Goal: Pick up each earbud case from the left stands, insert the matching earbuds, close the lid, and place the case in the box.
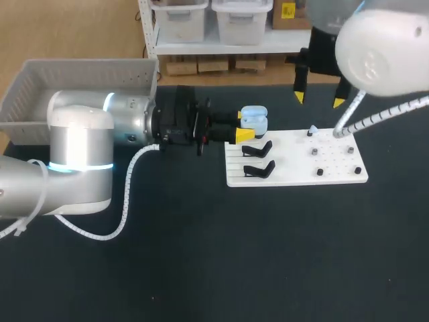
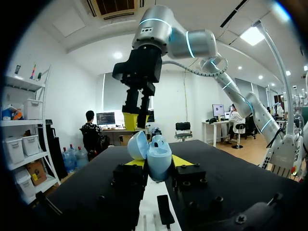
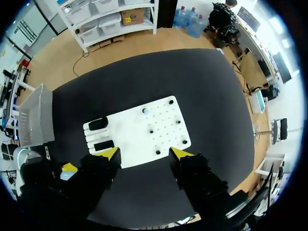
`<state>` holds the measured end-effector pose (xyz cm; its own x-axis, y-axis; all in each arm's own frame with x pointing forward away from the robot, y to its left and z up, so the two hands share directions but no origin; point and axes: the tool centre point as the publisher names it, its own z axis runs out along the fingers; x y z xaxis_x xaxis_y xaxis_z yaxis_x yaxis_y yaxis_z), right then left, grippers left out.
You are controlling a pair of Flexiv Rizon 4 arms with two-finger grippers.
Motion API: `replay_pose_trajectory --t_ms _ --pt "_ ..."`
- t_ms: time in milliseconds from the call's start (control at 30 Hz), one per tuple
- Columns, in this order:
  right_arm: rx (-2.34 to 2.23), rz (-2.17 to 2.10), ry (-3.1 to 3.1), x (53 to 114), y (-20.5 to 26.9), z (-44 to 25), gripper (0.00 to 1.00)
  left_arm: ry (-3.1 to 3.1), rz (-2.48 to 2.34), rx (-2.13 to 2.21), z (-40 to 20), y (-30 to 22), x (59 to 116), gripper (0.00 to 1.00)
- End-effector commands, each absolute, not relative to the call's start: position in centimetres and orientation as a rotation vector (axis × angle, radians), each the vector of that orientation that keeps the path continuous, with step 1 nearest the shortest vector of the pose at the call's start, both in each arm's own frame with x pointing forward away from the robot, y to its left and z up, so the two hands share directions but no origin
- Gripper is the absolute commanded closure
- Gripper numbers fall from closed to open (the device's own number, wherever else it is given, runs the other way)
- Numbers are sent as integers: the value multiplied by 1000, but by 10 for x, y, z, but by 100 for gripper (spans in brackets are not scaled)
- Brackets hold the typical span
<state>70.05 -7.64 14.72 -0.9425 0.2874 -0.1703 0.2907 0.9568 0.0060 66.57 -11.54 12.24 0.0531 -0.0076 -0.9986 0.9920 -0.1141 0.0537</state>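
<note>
Earbud case (image 1: 255, 121), pale blue with its lid swung open, sits pinched from both sides by the left gripper (image 1: 245, 127) at the left end of the white board (image 1: 335, 176), just beyond two black stands (image 1: 257, 149). Its lower body is hidden behind the fingers, and whether anything lies inside cannot be told. The right gripper (image 1: 319, 99) hangs above the board's far edge, fingers spread and holding nothing — its arm's housing covers part of that corner. One pale speck (image 1: 312, 129) among the board's dark pegs is a light blue earbud. A grey box (image 1: 40, 87) stands far left.
</note>
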Motion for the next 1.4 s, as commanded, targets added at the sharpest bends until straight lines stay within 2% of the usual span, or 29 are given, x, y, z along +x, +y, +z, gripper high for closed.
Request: replay_pose_trajectory --t_ms 33,200,333,433,567,700,900,1067,1167,1400 --pt "415 -21 2958 717 -78 123 26 1107 -1251 1311 121 -115 665 100" --pt "383 -1 2989 726 -84 98 18 1107 -1251 1311 121 -115 665 100" --pt "357 15 3007 731 -86 83 16 1107 -1251 1311 121 -115 665 100" --pt "351 38 3020 737 -89 73 19 1107 -1251 1311 121 -115 665 100" --pt "376 85 3025 743 -93 65 33 1107 -1251 1311 121 -115 665 100" --pt "394 104 3021 750 -101 56 37 1107 -1251 1311 121 -115 665 100" --pt "397 147 3004 754 -105 51 37 1107 -1251 1311 121 -115 665 100" --pt "405 196 3005 756 -106 45 29 1107 -1251 1311 121 -115 665 100" --pt "416 203 3012 758 -106 36 31 1107 -1251 1311 121 -115 665 100" --pt "430 207 3024 758 -105 25 48 1107 -1251 1311 121 -115 665 100"
